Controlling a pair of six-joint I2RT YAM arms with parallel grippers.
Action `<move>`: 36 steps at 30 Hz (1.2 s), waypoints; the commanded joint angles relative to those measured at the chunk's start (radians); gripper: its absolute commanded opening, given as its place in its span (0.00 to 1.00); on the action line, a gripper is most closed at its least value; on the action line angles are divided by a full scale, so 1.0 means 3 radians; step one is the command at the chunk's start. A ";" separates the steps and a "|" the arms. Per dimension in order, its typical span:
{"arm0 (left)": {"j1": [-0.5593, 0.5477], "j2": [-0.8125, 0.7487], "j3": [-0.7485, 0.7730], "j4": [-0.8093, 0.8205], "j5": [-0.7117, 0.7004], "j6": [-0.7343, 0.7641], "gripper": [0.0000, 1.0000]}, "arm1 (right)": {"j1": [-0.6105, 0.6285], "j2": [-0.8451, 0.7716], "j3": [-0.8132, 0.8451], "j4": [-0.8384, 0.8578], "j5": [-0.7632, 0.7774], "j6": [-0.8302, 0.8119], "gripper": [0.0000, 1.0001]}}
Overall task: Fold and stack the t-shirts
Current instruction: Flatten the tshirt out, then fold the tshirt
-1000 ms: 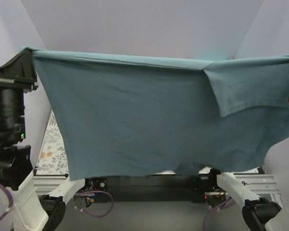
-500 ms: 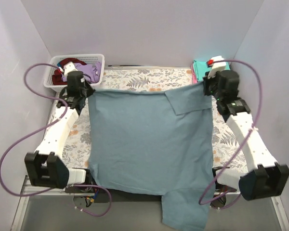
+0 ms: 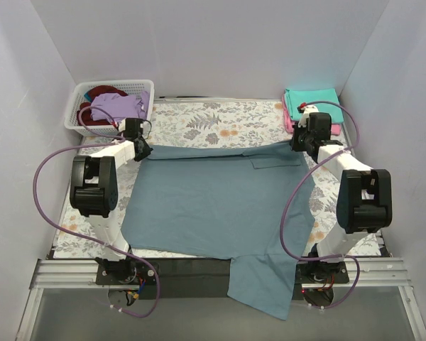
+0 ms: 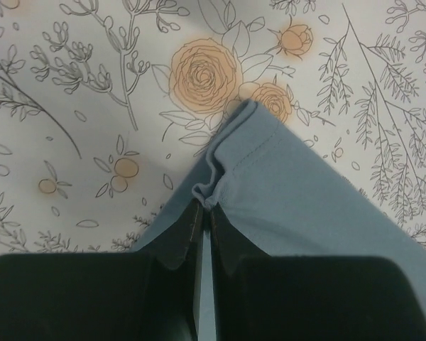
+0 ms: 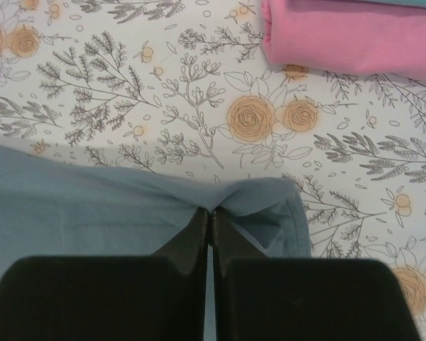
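Two grippers, both clamped on the slate blue-grey t-shirt (image 3: pixel 213 206). A second ago the shirt was held up right at the overhead camera, filling the view. Half a second ago it hung stretched between raised arms. Now it lies spread on the floral table (image 3: pixel 213 121), centre of the overhead view, with its far edge running 9 to 3. The near end spills off the table edge at 6 o'clock. One sleeve (image 3: pixel 277 162) is folded onto the body near the 2 o'clock corner.

Only the overhead view gives us the layout. A white basket (image 3: pixel 77 117) sits at 10 o'clock with the lilac t-shirt (image 3: pixel 117 106) and dark red t-shirt (image 3: pixel 98 91) in it. The teal t-shirt (image 3: pixel 311 97) is stacked on the pink t-shirt (image 3: pixel 290 122) at 1 o'clock. That view doesn't show us the jaws; the wrist cameras do. The left wrist view has the fingers (image 4: pixel 176 245) closed to a slit, a puckered corner of the shirt nipped at the tips and the cloth lying on the table. The right wrist view is the same, fingers (image 5: pixel 184 245) pinched on a bunched edge. The pink shirt is at 1 o'clock there, apart from the slate one.

On pose, both arms reach toward 12 o'clock with elbows bent beside the shirt at 9 and 3. The left gripper (image 3: pixel 140 147) is at the shirt's 10 o'clock corner, just beside the basket. The right gripper (image 3: pixel 297 145) is at its 2 o'clock corner, near the stack.
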 commanded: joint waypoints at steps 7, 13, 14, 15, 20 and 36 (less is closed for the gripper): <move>0.0062 -0.0091 0.0353 0.0015 0.0051 -0.0021 0.00 | -0.0172 -0.0016 0.0350 -0.0009 -0.0463 0.0350 0.01; 0.0067 -0.0296 0.0337 -0.0168 0.0011 0.0020 0.00 | -0.0300 -0.0287 0.0269 -0.0443 -0.0489 0.0467 0.01; 0.0067 -0.0311 0.0332 -0.0204 0.0011 0.0020 0.00 | -0.0305 -0.0323 0.0263 -0.0500 -0.0484 0.0473 0.01; 0.0067 -0.0332 0.0337 -0.0225 0.0026 0.0020 0.00 | -0.0305 -0.0384 0.0258 -0.0556 -0.0494 0.0483 0.01; 0.0072 -0.0526 0.0240 -0.0348 0.0052 0.0025 0.00 | -0.0305 -0.0563 0.0177 -0.0873 -0.0530 0.0534 0.01; 0.0067 -0.0613 -0.0189 -0.0491 0.0011 0.0025 0.00 | -0.0305 -0.1161 -0.0657 -0.1180 -0.0468 0.0866 0.01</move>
